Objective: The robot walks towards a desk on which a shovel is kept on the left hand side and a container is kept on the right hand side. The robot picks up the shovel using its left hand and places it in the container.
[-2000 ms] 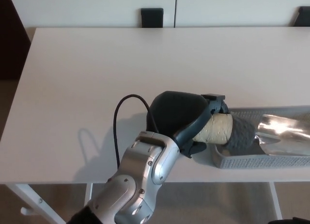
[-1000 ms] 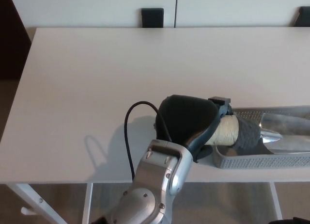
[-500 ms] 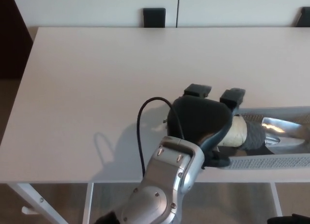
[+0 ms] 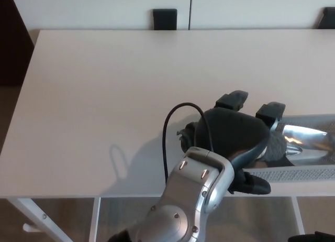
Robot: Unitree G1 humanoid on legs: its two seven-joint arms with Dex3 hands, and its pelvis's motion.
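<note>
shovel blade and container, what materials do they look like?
Shovel blade: looks like polished metal, given its bright mirror-like glare. Container: grey with a fine perforated or mesh-like wall, matte; plastic or coated metal, the picture cannot settle which.

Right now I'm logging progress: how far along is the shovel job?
Nearly done. The shovel already lies in the container at the desk's right. The left hand hovers over its handle with fingers spread. Left: pulling the arm away.
</note>
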